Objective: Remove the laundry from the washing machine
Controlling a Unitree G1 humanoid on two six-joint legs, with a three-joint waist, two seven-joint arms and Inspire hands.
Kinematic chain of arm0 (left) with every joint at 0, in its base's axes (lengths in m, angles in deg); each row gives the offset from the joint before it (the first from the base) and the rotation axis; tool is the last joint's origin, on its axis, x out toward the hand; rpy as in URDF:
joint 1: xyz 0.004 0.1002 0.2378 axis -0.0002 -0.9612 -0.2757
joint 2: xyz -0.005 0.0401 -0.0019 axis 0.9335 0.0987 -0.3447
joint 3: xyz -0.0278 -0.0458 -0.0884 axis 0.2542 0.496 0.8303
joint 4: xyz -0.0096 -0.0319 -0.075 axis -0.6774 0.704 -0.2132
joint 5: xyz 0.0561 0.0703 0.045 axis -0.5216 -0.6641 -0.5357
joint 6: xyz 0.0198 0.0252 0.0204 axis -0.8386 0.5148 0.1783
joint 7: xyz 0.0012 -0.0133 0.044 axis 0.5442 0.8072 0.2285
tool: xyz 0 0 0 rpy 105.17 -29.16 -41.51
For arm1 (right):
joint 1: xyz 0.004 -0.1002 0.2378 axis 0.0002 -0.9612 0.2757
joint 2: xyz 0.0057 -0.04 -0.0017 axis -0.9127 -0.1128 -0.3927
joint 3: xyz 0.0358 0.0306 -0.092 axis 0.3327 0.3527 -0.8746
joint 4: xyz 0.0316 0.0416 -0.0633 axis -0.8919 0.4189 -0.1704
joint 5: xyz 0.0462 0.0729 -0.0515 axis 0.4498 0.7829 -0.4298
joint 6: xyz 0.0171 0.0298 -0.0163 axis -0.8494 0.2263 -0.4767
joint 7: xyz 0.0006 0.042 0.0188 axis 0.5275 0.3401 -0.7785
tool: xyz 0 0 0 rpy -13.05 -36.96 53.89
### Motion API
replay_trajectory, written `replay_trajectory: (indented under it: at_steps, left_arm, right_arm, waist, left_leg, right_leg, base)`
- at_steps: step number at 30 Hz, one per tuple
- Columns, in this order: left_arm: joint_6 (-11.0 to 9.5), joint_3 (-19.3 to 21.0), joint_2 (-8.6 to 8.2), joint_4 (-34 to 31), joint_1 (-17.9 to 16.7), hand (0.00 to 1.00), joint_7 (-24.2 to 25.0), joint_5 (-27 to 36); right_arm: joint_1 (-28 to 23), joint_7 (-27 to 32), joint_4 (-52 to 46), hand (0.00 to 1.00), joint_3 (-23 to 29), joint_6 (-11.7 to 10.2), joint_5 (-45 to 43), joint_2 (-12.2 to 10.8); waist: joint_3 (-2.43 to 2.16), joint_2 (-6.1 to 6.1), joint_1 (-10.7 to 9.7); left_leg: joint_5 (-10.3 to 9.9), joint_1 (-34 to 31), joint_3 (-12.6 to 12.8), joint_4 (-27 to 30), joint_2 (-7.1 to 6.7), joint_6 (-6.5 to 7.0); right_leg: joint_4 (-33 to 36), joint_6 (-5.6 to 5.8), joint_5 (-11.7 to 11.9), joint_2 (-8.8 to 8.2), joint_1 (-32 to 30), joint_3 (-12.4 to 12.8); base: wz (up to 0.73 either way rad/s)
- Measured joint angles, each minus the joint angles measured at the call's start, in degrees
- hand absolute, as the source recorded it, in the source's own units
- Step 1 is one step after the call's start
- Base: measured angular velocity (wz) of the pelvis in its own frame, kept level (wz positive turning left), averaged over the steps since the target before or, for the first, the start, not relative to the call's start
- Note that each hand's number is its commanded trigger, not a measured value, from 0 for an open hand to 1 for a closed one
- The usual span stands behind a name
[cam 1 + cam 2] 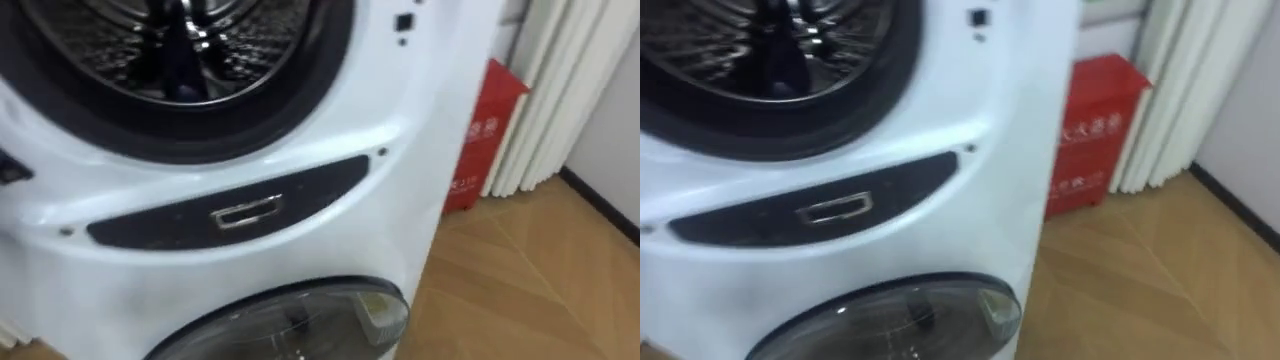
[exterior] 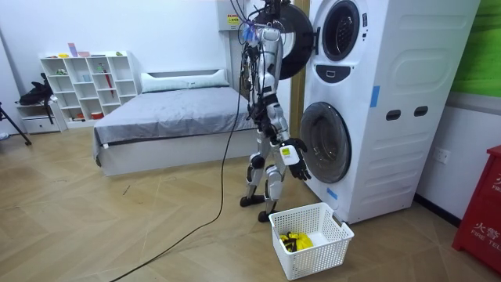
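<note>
Room view: right robot hand (image 2: 293, 155) hangs beside lower door (image 2: 322, 142), clamp state cannot tell; yellow clothes (image 2: 297, 240) lie in floor basket (image 2: 309, 262). Risk: upper drum (image 1: 90, 45) sits high, so pulled garment may snag rim, miss basket.

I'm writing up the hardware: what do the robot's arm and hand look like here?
In the room view the right arm is slim, built of silver-grey and black segments. The right robot hand has a pale back and is dark further down. No sleeve or cover is on either.
</note>
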Motion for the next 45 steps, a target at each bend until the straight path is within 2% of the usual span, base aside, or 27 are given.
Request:
replay_trajectory:
  at_steps: [2,5,10,14,19,21,22,23,24,25,27,28,29,30,31,32,34,35,36,37,38,39,40,42,43,44,45]
  left_arm:
    - [0.4,0.5,-0.04,0.0,-0.5,0.00,0.0,0.2]
    - [1.3,1.7,-0.41,0.1,-0.4,0.00,0.0,0.6]
    - [1.5,2.7,-0.60,0.6,-0.7,0.00,0.6,2.7]
    - [1.5,3.1,-0.79,0.3,-0.2,0.00,0.7,2.9]
    - [1.1,4.5,-1.14,0.3,0.2,0.00,2.1,4.5]
    - [0.9,6.3,-0.89,-0.6,0.1,0.00,3.2,4.8]
    - [0.8,6.6,-0.68,-0.9,0.0,0.00,3.4,4.8]
    - [0.8,7.6,-0.60,-1.7,0.0,0.00,4.1,4.8]
    - [0.8,8.0,-0.52,-2.7,0.1,0.00,4.2,4.9]
    - [0.8,8.0,-0.47,-3.3,0.2,0.00,4.4,4.9]
    - [0.8,7.9,-0.98,-4.7,0.6,0.00,5.6,4.8]
    - [0.8,7.9,-1.10,-4.8,0.7,0.00,5.9,4.9]
    - [0.8,7.7,-1.40,-4.8,0.6,0.00,6.4,4.9]
    - [1.0,7.3,-1.68,-4.8,0.8,0.00,7.1,4.9]
    - [1.0,7.2,-1.77,-4.8,1.1,0.00,7.3,5.0]
    - [1.0,7.1,-1.93,-4.8,2.0,0.00,8.1,4.9]
    - [0.9,6.3,-2.02,-4.5,3.6,0.00,8.8,4.8]
    - [0.9,6.1,-2.03,-4.6,5.0,0.00,9.3,4.6]
    - [0.8,5.3,-1.99,-4.6,5.9,0.00,9.3,4.2]
    - [0.8,5.0,-2.00,-4.6,6.6,0.00,9.3,4.2]
    - [0.5,4.9,-2.04,-4.6,7.4,0.00,9.2,4.1]
    - [0.1,4.5,-2.00,-4.6,7.7,0.00,9.2,3.9]
    - [-0.1,4.5,-2.02,-4.6,7.8,0.00,9.2,3.8]
    - [-0.9,3.1,-1.95,-3.3,8.7,0.00,9.2,3.8]
    - [-1.1,2.9,-1.92,-3.1,8.6,0.00,9.2,3.8]
    - [-1.1,2.9,-1.87,-2.4,8.4,0.00,9.2,3.9]
    - [-1.3,2.9,-1.81,-1.2,7.2,0.00,9.2,4.1]
  right_arm:
    - [-0.7,-0.1,1.7,0.00,-1.0,0.2,-0.4,-0.8]
    - [-1.5,-0.2,2.2,0.00,-3.7,0.5,-0.7,-2.1]
    - [-1.4,-0.6,2.5,0.00,-9.0,0.6,-4.8,-3.4]
    - [-0.4,-0.4,2.3,0.00,-11.3,1.2,-8.7,-3.5]
    - [1.1,-0.2,1.9,0.00,-14.3,1.0,-11.3,-3.6]
    - [1.0,-0.2,0.1,0.00,-14.5,1.2,-12.6,-3.9]
    - [1.0,-0.3,-0.6,0.00,-14.5,1.2,-13.2,-3.9]
    - [1.4,-0.7,-1.4,0.00,-14.4,1.1,-14.5,-3.9]
    - [1.9,-0.8,-1.4,0.00,-14.4,0.9,-14.9,-3.9]
    - [2.2,-0.7,-1.4,0.00,-14.4,0.9,-14.9,-3.7]
    - [2.7,-0.5,-0.8,0.00,-14.2,0.2,-15.7,-2.8]
    - [2.7,-0.4,-0.8,0.00,-14.2,0.1,-16.0,-2.7]
    - [2.6,-0.1,-1.0,0.00,-14.4,-0.2,-16.2,-2.5]
    - [2.3,0.0,-1.0,0.00,-14.4,-0.3,-16.3,-2.3]
    - [2.1,-0.1,-1.0,0.00,-14.4,-0.3,-16.1,-2.2]
    - [1.6,-0.1,-1.0,0.00,-14.3,-0.3,-16.0,-2.1]
    - [0.8,-0.2,-0.9,0.00,-14.2,-0.3,-16.0,-1.8]
    - [0.3,-0.3,-0.8,0.00,-14.1,-0.2,-16.1,-1.6]
    - [-0.3,-0.7,-0.7,0.00,-13.5,-0.3,-16.0,-1.4]
    - [-0.4,-0.8,-0.5,0.00,-13.0,-0.3,-16.0,-1.4]
    - [-0.3,-0.8,-0.4,0.00,-12.2,-0.3,-16.0,-1.5]
    - [-0.3,-0.7,-0.3,0.00,-12.0,-0.3,-16.0,-1.6]
    - [-0.3,-0.7,-0.3,0.00,-11.9,-0.3,-16.0,-1.6]
    - [-0.1,-0.8,-0.3,0.00,-10.1,-0.3,-16.3,-1.7]
    - [-0.2,-0.8,-0.3,0.00,-9.6,-0.3,-16.3,-1.9]
    - [-0.5,-0.8,-0.3,0.00,-9.4,-0.2,-16.2,-1.9]
    - [-1.4,-1.0,-0.4,0.00,-9.2,-0.2,-16.2,-1.9]
  waist:
    - [0.14,-0.33,0.6]
    - [0.23,-0.67,2.6]
    - [0.46,-0.77,3.8]
    - [0.56,-1.21,4.8]
    - [0.80,-1.83,6.7]
    - [0.94,-2.08,8.1]
    - [0.91,-2.09,8.5]
    - [0.92,-2.11,8.6]
    - [0.85,-2.16,8.8]
    - [0.81,-1.97,8.9]
    - [0.54,-0.87,8.8]
    - [0.55,-0.70,8.8]
    - [0.72,-0.31,8.8]
    - [0.28,0.47,8.2]
    - [0.37,0.63,7.5]
    - [0.56,0.88,6.3]
    - [0.90,1.48,5.3]
    - [0.76,2.19,4.1]
    - [1.00,2.55,3.6]
    - [1.18,2.55,3.4]
    - [1.43,2.67,3.2]
    - [1.45,2.73,3.1]
    - [1.43,2.73,3.1]
    - [1.40,2.55,3.1]
    - [1.28,2.35,3.1]
    - [0.97,1.72,3.7]
    - [0.63,1.20,4.2]
  left_leg:
    - [0.0,0.8,-0.1,-0.4,0.07,-0.01]
    - [0.0,1.3,-0.5,-0.7,0.07,-0.01]
    - [0.0,2.5,-0.6,-0.7,0.14,-0.01]
    - [0.0,3.7,-1.8,-0.7,0.14,-0.01]
    - [-0.2,4.8,-1.8,0.7,0.43,-0.38]
    - [-2.5,3.1,-1.7,6.3,1.55,-2.13]
    - [-3.3,2.1,-1.9,8.8,1.79,-2.48]
    - [-4.5,-0.9,-2.0,14.9,2.62,-2.86]
    - [-4.6,-3.8,-2.4,20.9,3.34,-3.06]
    - [-4.6,-5.1,-3.1,23.5,3.70,-3.08]
    - [-4.6,-7.9,-4.8,30.0,4.97,-3.12]
    - [-4.6,-8.2,-4.8,31.3,5.21,-3.12]
    - [-4.0,-8.3,-5.0,35.9,5.75,-3.45]
    - [-3.4,-7.3,-5.3,39.6,6.23,-4.05]
    - [-3.3,-6.0,-5.3,39.7,6.20,-4.43]
    - [-3.4,-3.2,-5.6,39.1,6.18,-4.79]
    - [-4.0,1.3,-7.5,34.7,6.01,-5.91]
    - [-4.6,4.0,-9.0,29.8,6.12,-6.73]
    - [-5.0,6.4,-9.8,24.3,6.18,-6.92]
    - [-5.3,7.4,-9.8,21.5,6.26,-7.13]
    - [-7.2,9.1,-9.8,16.2,6.53,-7.38]
    - [-8.6,9.9,-9.8,11.3,6.52,-7.13]
    - [-9.1,10.2,-9.8,9.2,6.44,-6.77]
    - [-10.2,10.4,-9.2,2.8,5.22,-5.05]
    - [-10.2,10.2,-8.8,2.0,4.65,-3.84]
    - [-9.5,9.5,-7.6,1.8,3.01,-0.85]
    - [-8.5,9.2,-6.1,1.7,1.75,0.85]
  right_leg:
    - [-1.0,0.06,0.0,-0.02,1.0,-0.7]
    - [-1.3,0.11,0.0,-0.03,2.0,-0.9]
    - [-2.1,0.12,-0.2,-0.10,4.1,-1.7]
    - [-2.8,0.08,-0.5,-0.05,5.8,-2.3]
    - [-2.6,-0.25,-1.2,0.03,7.5,-2.4]
    - [-1.1,-0.87,-2.5,0.44,7.3,-3.1]
    - [-0.3,-1.11,-2.9,0.56,7.0,-3.3]
    - [0.9,-1.58,-3.6,0.87,6.5,-3.6]
    - [1.4,-1.99,-3.9,1.03,6.4,-4.0]
    - [1.5,-2.20,-3.9,1.21,6.4,-4.3]
    - [2.4,-3.20,-4.3,2.13,6.3,-4.7]
    - [2.7,-3.47,-4.4,2.28,6.3,-4.7]
    - [3.5,-3.99,-4.8,2.72,6.3,-4.7]
    - [3.7,-4.14,-4.9,3.20,6.3,-4.8]
    - [3.9,-4.21,-4.9,3.26,6.3,-5.0]
    - [4.6,-4.29,-4.9,3.31,5.7,-5.7]
    - [5.6,-4.37,-4.9,3.57,4.9,-7.0]
    - [6.4,-4.36,-4.9,3.66,3.4,-7.9]
    - [7.6,-4.22,-4.8,3.66,1.4,-8.4]
    - [8.3,-4.16,-4.6,3.62,0.4,-8.5]
    - [9.1,-4.05,-3.9,3.56,-1.4,-8.9]
    - [9.5,-3.86,-2.9,3.53,-3.2,-8.9]
    - [9.7,-3.71,-2.2,3.45,-4.2,-8.8]
    - [9.7,-2.60,1.0,2.62,-7.5,-8.5]
    - [9.2,-2.18,2.1,2.33,-8.0,-8.3]
    - [7.5,-1.55,4.8,1.64,-8.2,-7.3]
    - [4.5,-0.92,7.8,0.98,-7.3,-6.6]
  base:
    - [0.22]
    - [0.08]
    - [0.08]
    - [0.11]
    - [0.05]
    - [0.02]
    - [-0.06]
    - [0.06]
    - [0.11]
    - [0.16]
    - [0.04]
    - [-0.17]
    - [-0.18]
    - [-0.10]
    - [0.18]
    - [0.31]
    - [0.33]
    - [0.30]
    - [0.23]
    - [0.09]
    - [-0.03]
    - [-0.06]
    - [-0.14]
    - [-0.07]
    - [-0.16]
    - [-0.34]
    - [-0.34]
